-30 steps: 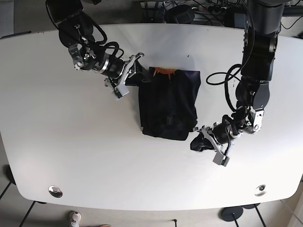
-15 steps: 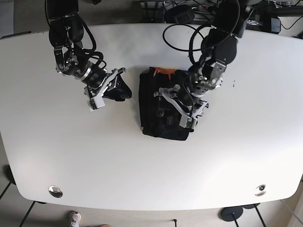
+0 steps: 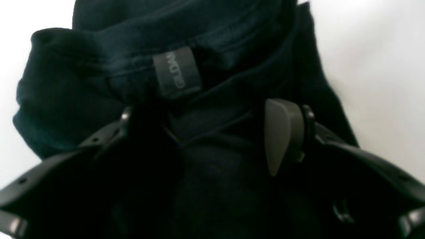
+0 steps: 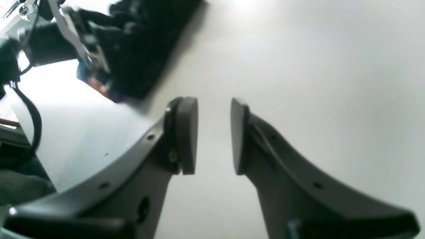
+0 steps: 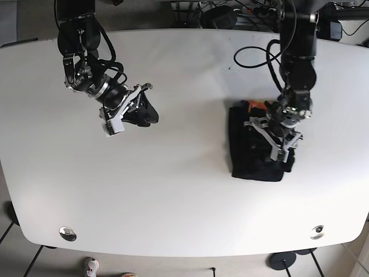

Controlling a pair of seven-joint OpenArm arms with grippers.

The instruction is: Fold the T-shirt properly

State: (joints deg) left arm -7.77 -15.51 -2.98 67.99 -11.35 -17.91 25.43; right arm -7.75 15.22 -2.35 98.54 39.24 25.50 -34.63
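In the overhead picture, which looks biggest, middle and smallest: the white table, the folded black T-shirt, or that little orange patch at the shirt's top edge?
Largest to smallest, as they look in the base view:
1. white table, filling most of the picture
2. black T-shirt, a compact folded bundle
3. orange patch, a sliver at the shirt's top edge

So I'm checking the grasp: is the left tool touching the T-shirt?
Touching. In the left wrist view the left tool presses into the dark T-shirt, fabric bunched between its fingers.
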